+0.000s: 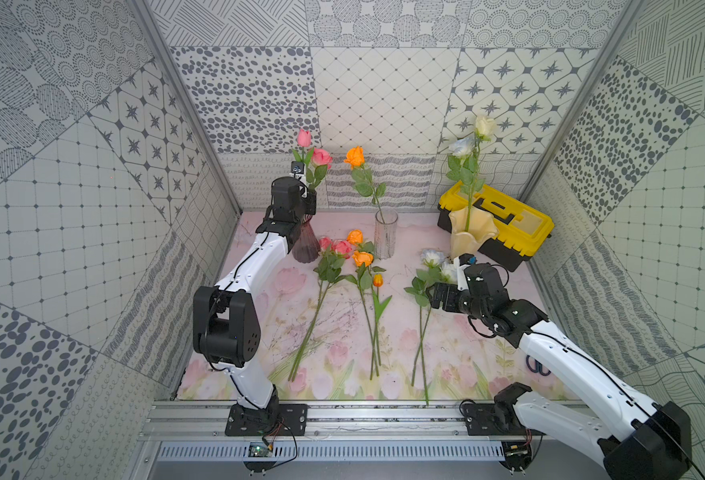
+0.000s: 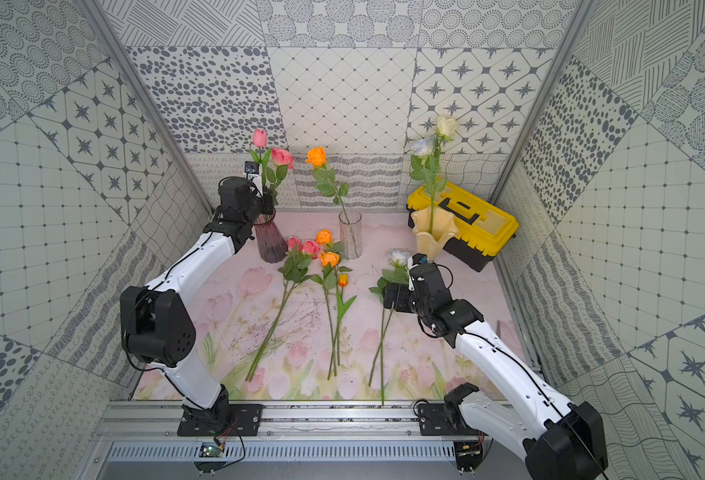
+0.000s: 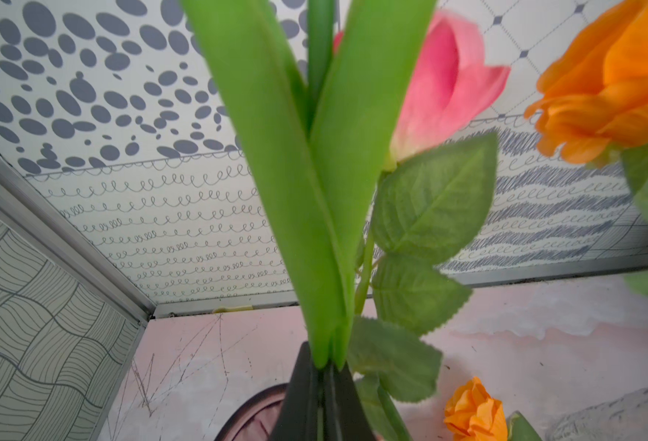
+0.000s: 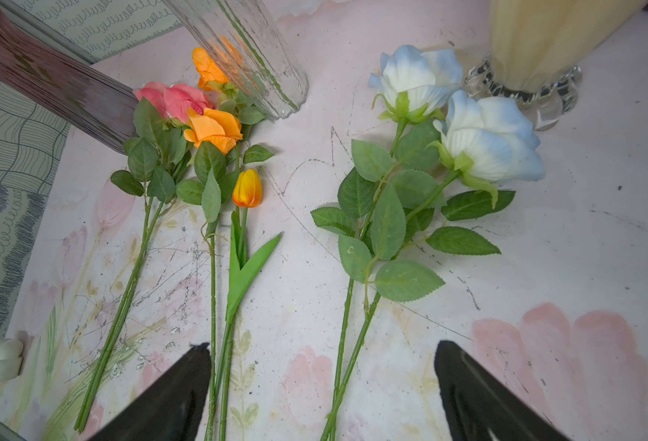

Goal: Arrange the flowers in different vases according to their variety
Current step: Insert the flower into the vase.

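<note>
Left gripper [image 3: 326, 366] pinches the pink tulip [image 1: 304, 137] over the purple vase [image 1: 305, 245]. Right gripper [image 4: 322, 345] hangs, jaws apart, over blue-white roses [image 4: 490, 141].

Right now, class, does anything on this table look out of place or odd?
Yes: a yellow toolbox stands behind the cream vase, and it is neither flower nor vase. The tablecloth is also scratched.

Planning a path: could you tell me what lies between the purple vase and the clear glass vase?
Two pink rose heads and an orange rose head lie there, in both top views.
</note>
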Controlling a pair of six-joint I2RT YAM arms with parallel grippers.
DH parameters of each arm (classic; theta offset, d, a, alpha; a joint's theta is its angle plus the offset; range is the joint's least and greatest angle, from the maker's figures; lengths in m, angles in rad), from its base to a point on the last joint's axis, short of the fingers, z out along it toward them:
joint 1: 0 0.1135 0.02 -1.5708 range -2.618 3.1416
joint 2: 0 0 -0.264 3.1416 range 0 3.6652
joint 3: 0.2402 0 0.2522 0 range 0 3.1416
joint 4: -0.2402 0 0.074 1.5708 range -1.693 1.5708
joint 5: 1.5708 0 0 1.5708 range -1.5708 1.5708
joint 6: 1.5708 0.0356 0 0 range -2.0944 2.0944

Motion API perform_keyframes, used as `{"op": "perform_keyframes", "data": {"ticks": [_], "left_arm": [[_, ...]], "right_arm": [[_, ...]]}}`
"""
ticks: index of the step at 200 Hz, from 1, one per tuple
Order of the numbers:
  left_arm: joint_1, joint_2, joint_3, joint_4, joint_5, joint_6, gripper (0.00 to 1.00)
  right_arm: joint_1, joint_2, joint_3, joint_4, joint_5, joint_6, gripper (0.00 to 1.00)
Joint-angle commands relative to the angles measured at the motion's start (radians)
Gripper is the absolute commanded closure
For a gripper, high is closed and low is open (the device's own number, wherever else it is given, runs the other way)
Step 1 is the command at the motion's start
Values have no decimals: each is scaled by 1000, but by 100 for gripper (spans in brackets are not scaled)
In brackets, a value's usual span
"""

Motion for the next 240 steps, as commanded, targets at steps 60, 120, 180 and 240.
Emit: {"op": "perform_keyframes", "data": {"ticks": [60,120,180,240], "left_arm": [[3,-146,-106,2,-43,-123,14],[-15,-297,-184,-108,-10,-156,13],[-71,-487,-282,-259,29,-176,12],[-122,-698,-464,-403,128,-271,13]], "right_arm": [[6,38,5,7,-17,13,3],[14,65,-11,-15,-7,40,5],[51,73,-77,-54,-27,129,12],[60,137,-151,31,-59,215,23]]}}
